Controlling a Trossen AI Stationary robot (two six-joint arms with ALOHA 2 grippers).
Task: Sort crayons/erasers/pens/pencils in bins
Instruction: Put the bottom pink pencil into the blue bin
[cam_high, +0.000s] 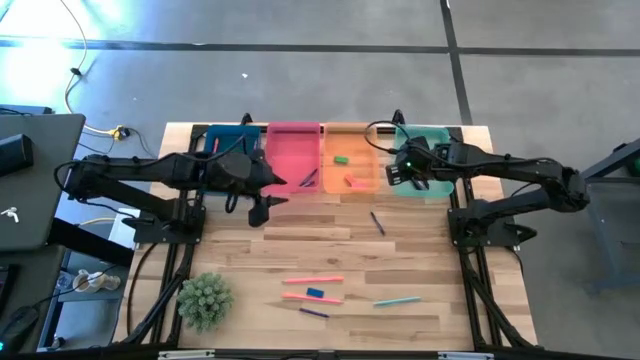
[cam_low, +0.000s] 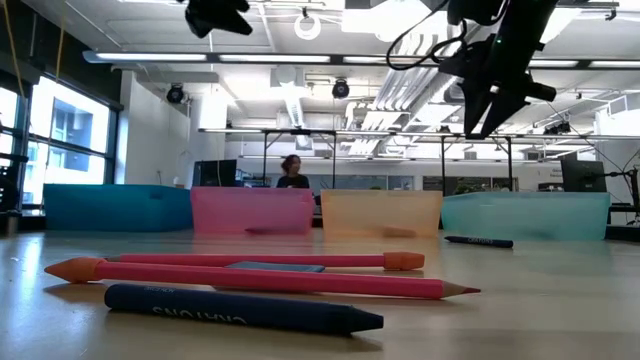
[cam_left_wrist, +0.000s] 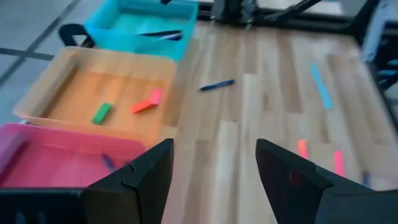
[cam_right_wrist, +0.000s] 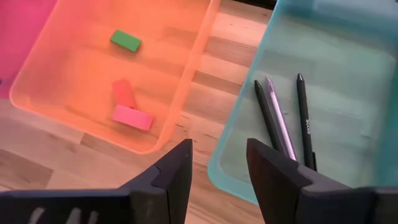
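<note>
Four bins line the table's far edge: blue (cam_high: 232, 140), pink (cam_high: 293, 152), orange (cam_high: 350, 150) and teal (cam_high: 428, 145). The orange bin holds a green eraser (cam_right_wrist: 125, 41), a red one (cam_right_wrist: 123, 92) and a pink one (cam_right_wrist: 132, 117). Three pens (cam_right_wrist: 280, 121) lie in the teal bin. Two dark sticks lie in the pink bin. My left gripper (cam_left_wrist: 214, 180) hangs open and empty above the pink bin's near edge. My right gripper (cam_right_wrist: 217, 168) is open and empty above the gap between the orange and teal bins.
On the wood lie a dark blue crayon (cam_high: 377, 222), two pink pencils (cam_high: 312, 281), a blue eraser (cam_high: 315, 292), a light blue stick (cam_high: 396, 300) and a purple crayon (cam_high: 313, 312). A small green plant (cam_high: 205, 300) stands at the near left.
</note>
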